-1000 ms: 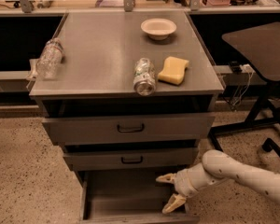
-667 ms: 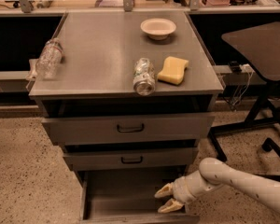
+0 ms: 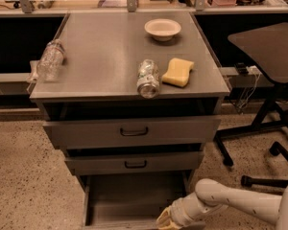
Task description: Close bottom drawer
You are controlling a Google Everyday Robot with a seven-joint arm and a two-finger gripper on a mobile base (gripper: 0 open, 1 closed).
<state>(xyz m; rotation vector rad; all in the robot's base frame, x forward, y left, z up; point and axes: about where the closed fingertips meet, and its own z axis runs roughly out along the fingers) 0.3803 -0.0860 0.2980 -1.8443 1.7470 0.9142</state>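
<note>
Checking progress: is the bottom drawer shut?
No, the bottom drawer stands pulled out, its interior showing, with the hand at its front right corner.

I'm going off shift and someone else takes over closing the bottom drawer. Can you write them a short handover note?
The gripper sits low at the front right corner of the bottom drawer; whether it touches cannot be told.
The bottom drawer is pulled far out, its interior showing.
Done: the gripper is in place at the drawer.
Left: the whole push, until the front is shut in, then pull the arm away.
</note>
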